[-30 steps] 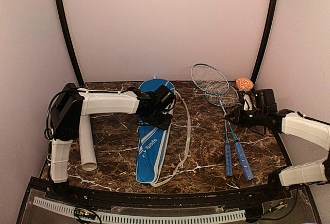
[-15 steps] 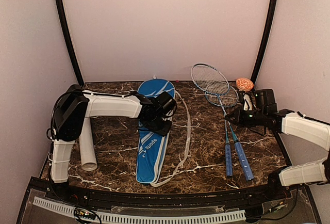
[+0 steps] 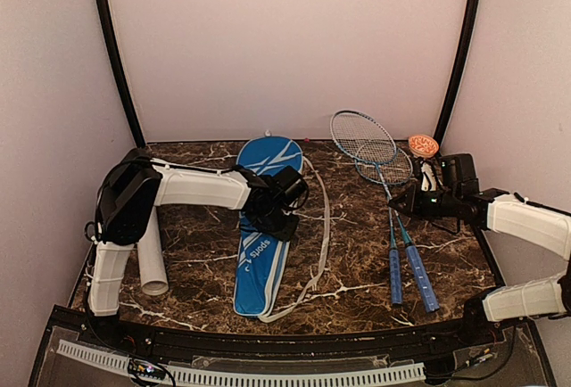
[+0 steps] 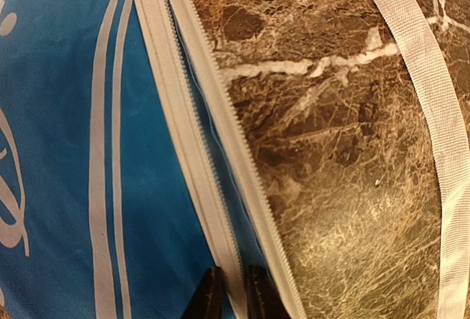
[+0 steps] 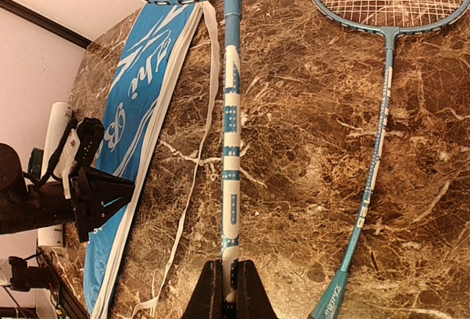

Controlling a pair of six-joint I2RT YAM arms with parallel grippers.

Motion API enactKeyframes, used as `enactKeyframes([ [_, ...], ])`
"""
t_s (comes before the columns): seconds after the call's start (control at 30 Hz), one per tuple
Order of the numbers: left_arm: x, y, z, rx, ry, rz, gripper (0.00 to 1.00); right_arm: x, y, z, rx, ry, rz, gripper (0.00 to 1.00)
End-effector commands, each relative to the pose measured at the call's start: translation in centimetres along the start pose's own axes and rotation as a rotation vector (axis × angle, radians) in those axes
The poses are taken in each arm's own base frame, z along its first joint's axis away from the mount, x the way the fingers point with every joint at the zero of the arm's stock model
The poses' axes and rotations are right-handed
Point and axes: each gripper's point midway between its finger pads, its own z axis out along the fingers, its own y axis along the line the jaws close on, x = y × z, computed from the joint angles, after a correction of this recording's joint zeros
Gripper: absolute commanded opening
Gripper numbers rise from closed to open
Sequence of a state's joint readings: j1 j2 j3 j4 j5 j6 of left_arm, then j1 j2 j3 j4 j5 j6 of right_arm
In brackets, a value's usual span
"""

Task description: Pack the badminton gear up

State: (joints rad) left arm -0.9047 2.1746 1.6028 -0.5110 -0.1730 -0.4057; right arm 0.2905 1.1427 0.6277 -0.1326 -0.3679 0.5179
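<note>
The blue racket cover lies lengthwise mid-table, its white strap looping along its right side. My left gripper is closing on the cover's white zipper edge, and the tape runs between my fingertips. Two blue-handled rackets lie side by side on the right. My right gripper is shut on the shaft of the left racket, above the table. The second racket lies free beside it. The long white tube lies at the left. No shuttlecock shows.
A small orange-patterned bowl stands at the back right corner behind the racket heads. The walls close in on three sides. The left arm reaches across the cover. Marble table shows between the strap and the rackets.
My left gripper has come down and a little nearer onto the cover's zipper edge, and the arm has swung with it. The right arm and rackets have not moved.
</note>
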Motion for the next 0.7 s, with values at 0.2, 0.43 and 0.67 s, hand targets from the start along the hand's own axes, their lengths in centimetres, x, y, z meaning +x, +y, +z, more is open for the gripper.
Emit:
enactKeyframes([
  [0.2,-0.9,0.7,-2.1,-0.032,-0.036,-0.049,0.0,-0.7,2.0,-0.6,-0.077,-0.023,-0.036,0.0],
  [0.43,-3.4,1.7,-6.0,-0.055,-0.157,-0.086,0.0,0.3,2.3,-1.1,-0.09,0.013,-0.044,0.0],
  [0.67,-4.5,2.6,-8.8,-0.041,-0.266,-0.16,0.0,5.5,1.9,-0.9,-0.074,0.152,-0.051,0.0],
])
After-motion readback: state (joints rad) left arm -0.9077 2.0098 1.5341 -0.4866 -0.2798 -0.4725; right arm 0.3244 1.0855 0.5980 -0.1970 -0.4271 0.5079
